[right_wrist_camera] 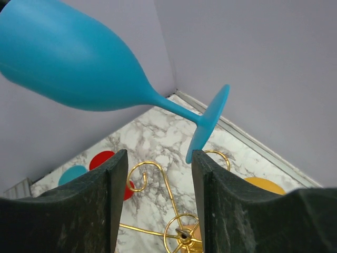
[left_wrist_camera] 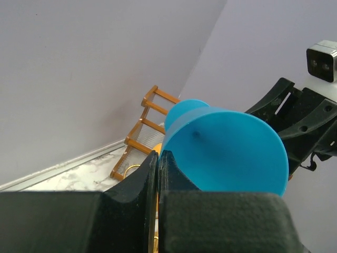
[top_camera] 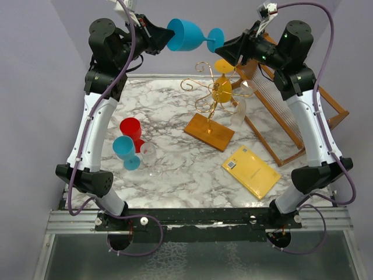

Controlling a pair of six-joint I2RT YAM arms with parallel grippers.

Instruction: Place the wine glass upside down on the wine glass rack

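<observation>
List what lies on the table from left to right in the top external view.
Red cup → blue glass → clear glass → wine glass rack → yellow book → brown slatted rack.

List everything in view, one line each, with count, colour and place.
held wine glass: 1, blue, mid-air, held sideways
wine glass rack: 1, gold wire on orange-brown base, table centre
yellow glass: 1, on that rack
slatted rack: 1, brown wood, right
book: 1, yellow, front right
red cup: 1, left
blue glass: 1, left
clear glass: 2, one left, one on the wine glass rack
table: 1, white marble
left gripper: shut on bowl rim
right gripper: open, at foot
</observation>
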